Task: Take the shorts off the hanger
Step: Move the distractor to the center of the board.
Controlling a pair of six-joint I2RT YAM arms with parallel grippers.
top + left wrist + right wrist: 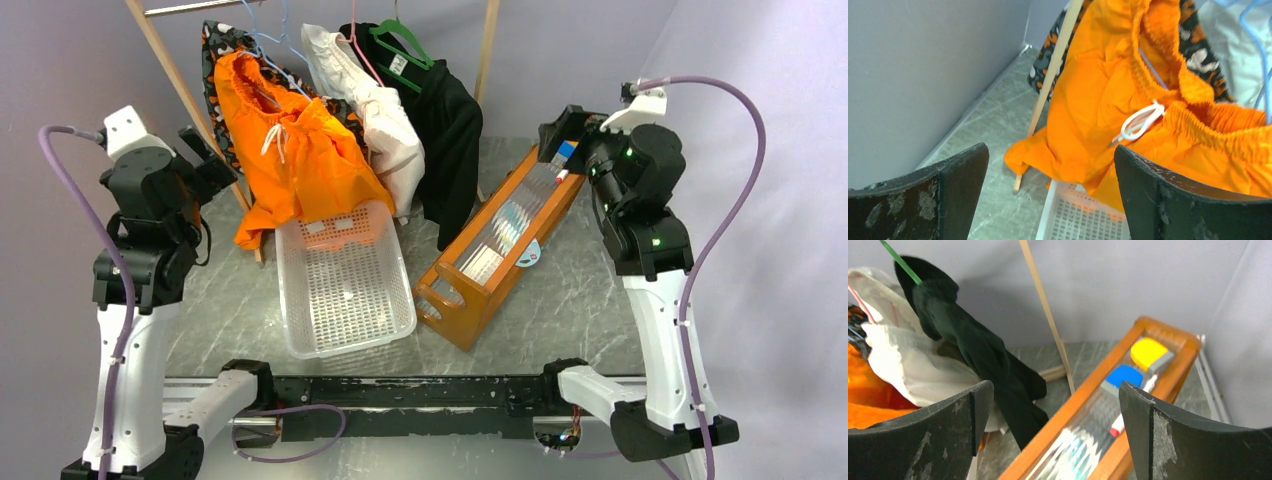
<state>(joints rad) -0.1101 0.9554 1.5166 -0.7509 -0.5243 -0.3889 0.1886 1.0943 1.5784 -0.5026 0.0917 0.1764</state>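
Note:
The bright orange shorts (pixel 290 160) hang on a light blue hanger (pixel 275 42) from the wooden rack, their lower edge draped over the far end of the white basket (pixel 345 290). Their white drawstring (pixel 275 137) hangs at the gathered waist. In the left wrist view the shorts (pixel 1108 100) and drawstring (pixel 1138 122) fill the middle. My left gripper (pixel 205 155) is open and empty, raised to the left of the shorts, apart from them. My right gripper (pixel 560 130) is open and empty, raised over the far end of the orange wooden tray (pixel 500 245).
A patterned black-orange garment (pixel 220 60), a white garment (pixel 370 110) on a pink hanger and a black garment (pixel 450 130) on a green hanger (pixel 400 40) hang beside the shorts. Wooden rack legs (pixel 185 95) stand at left and right. The tray holds markers and erasers (pixel 1135 362).

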